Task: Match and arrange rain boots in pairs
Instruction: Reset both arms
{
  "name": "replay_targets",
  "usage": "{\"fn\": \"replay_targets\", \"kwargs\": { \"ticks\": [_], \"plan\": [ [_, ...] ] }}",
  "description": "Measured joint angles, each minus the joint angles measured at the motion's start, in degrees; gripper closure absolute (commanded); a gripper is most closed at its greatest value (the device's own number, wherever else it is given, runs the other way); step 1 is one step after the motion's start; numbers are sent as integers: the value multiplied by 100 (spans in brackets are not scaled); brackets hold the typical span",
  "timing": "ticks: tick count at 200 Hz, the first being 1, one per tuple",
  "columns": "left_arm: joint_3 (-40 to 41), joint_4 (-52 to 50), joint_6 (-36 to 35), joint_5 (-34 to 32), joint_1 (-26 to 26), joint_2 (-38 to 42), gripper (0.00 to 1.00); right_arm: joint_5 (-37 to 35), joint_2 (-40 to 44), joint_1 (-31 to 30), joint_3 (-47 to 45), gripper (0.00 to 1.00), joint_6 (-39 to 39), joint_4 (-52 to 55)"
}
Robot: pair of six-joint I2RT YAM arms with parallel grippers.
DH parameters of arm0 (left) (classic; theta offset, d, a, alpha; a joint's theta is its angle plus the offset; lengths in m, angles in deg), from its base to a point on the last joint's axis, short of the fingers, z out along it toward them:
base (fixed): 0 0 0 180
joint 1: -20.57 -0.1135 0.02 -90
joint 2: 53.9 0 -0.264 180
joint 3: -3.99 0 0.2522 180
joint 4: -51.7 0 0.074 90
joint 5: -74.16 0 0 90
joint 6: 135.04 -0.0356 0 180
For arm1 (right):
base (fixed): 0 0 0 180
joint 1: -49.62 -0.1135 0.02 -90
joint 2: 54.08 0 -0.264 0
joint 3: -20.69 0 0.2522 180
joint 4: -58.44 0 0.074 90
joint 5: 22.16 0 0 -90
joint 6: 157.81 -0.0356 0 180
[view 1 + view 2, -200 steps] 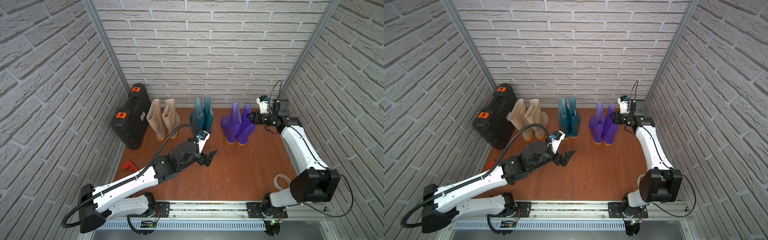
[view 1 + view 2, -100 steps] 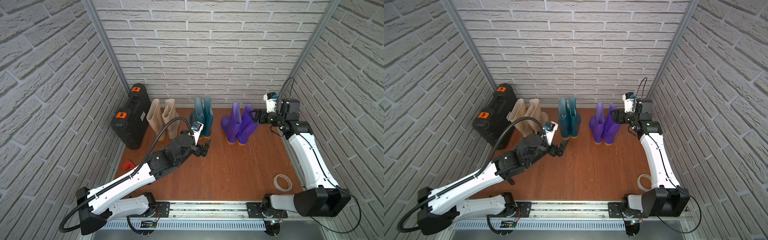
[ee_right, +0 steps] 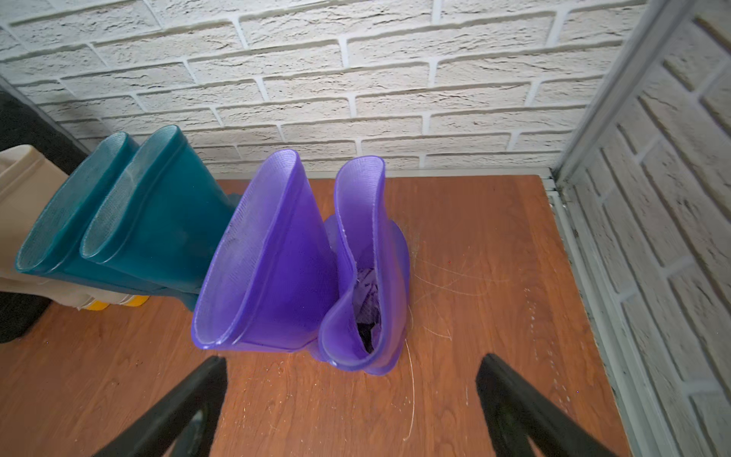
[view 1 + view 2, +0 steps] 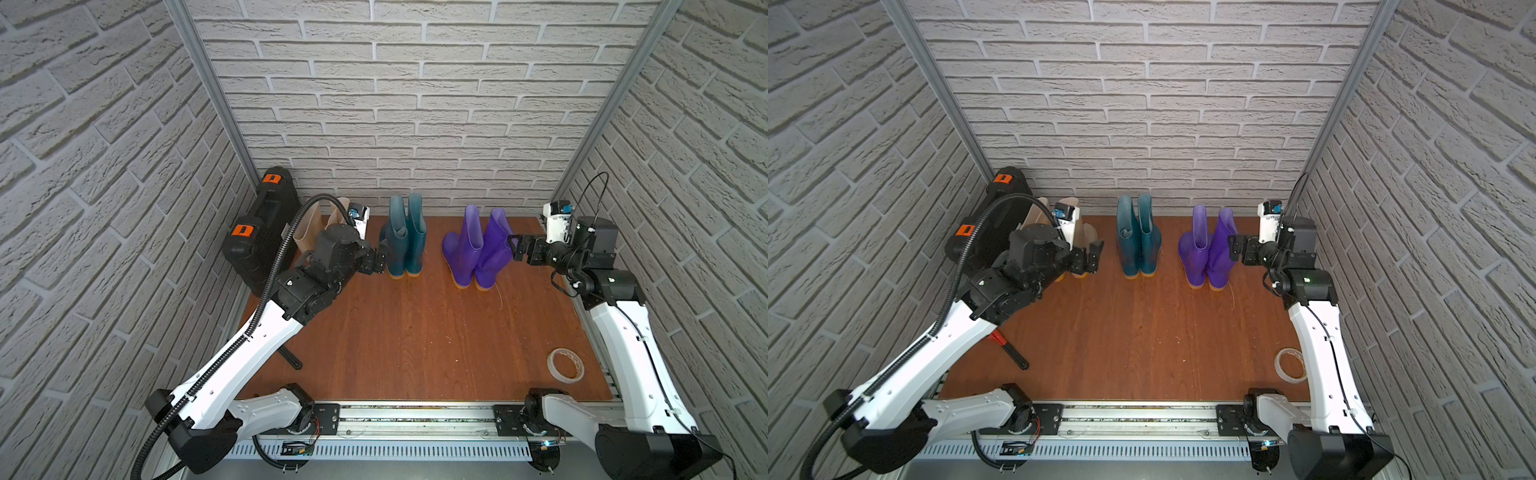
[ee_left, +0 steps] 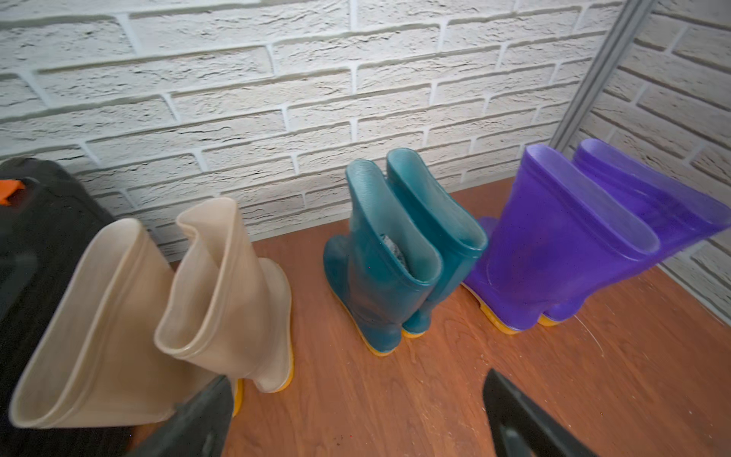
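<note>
In both top views, three pairs stand in a row along the back wall. The beige boots (image 4: 308, 228) are beside the case (image 4: 257, 232), the teal boots (image 4: 405, 241) are in the middle, and the purple boots (image 4: 478, 249) are nearest the right arm. The left gripper (image 4: 379, 258) hangs between the beige and teal pairs. The right gripper (image 4: 515, 248) is just beside the purple pair.

Left wrist view: jaws wide and empty, with bare floor between them.

Right wrist view: jaws wide and empty, clear of the purple boots ahead.
</note>
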Motion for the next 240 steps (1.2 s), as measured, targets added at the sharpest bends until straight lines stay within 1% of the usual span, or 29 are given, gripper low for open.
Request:
{"fn": "replay_targets", "kwargs": {
  "ticks": [22, 36, 50, 80, 108, 128, 145, 169, 193, 210, 225, 240],
  "plan": [
    [92, -11, 48, 0, -260, 151, 2, -426, 664, 0, -492, 0, -85, -55],
    [461, 127, 48, -76, -380, 404, 2, -693, 1088, 0, -935, 0, -146, -164],
    [931, 280, 48, -188, -511, 680, 2, -962, 1314, 0, -1274, 0, -157, -238],
    [1971, 901, -101, -516, -809, 1047, 2, -1353, 1246, 0, -1858, 0, -125, -555],
    [3425, 2022, -555, -660, -848, 1497, 2, -1622, 1222, 0, -2691, 0, -103, -1180],
    [4511, 2820, -791, -896, -852, 1867, 2, -1777, 1174, 0, -3200, 0, -92, -1687],
    [5029, 3119, -837, -1075, -955, 2061, 2, -1930, 1067, 0, -3515, 0, -107, -2181],
    [5285, 3571, -892, -1222, -1298, 2120, 2, -1974, 695, 0, -3783, 0, -127, -2841],
    [5807, 4505, -1071, -1248, -1624, 2177, 2, -1937, 291, 0, -4057, 0, -166, -3703],
    [6260, 4944, -1043, -997, -2144, 2170, 2, -1836, 120, 0, -4450, 0, -166, -4437],
    [6568, 5270, -944, -656, -2715, 2094, 2, -1773, -59, 0, -4660, 0, -149, -4828],
    [6749, 5598, -883, -350, -3132, 1926, 2, -1670, -269, 0, -4750, 0, -122, -5163]
  ]
}}
